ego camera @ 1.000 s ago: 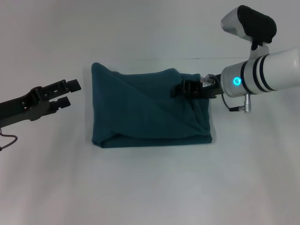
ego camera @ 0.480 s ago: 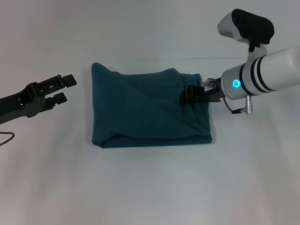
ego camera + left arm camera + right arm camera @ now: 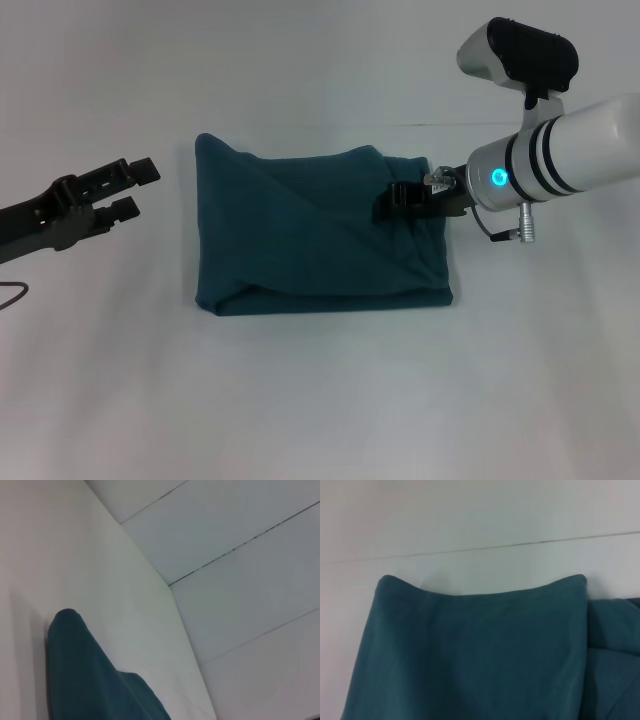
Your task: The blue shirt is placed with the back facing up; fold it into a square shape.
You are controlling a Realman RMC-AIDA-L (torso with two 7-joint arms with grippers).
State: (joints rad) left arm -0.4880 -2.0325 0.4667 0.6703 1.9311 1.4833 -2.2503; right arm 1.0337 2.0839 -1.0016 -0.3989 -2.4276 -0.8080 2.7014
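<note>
The blue shirt (image 3: 320, 233) is lying near the middle of the white table (image 3: 320, 400), folded into a compact, roughly square bundle with plain fabric facing up. A diagonal crease is running across its top layer from the far left corner toward the near right, and a folded edge is showing along the near side. The far right corner is sitting a little lower than the rest of the far edge, where an under layer is peeking out.

The right gripper (image 3: 392, 201) is reaching in from the right and hanging over the right part of the bundle, near its far right corner. Its dark fingers are merging with the fabric behind them, so whether they are parted or pinching cloth cannot be told from here; contact with the shirt is likewise uncertain. A ring on the arm's white wrist is glowing cyan.

The left gripper (image 3: 137, 190) is hovering over bare table to the left of the shirt, well apart from its left edge. Its two fingers (image 3: 145, 170) are standing apart with nothing between them.

In the right wrist view, the shirt's far edge (image 3: 480, 592) is lying just short of a thin seam in the table surface.
</note>
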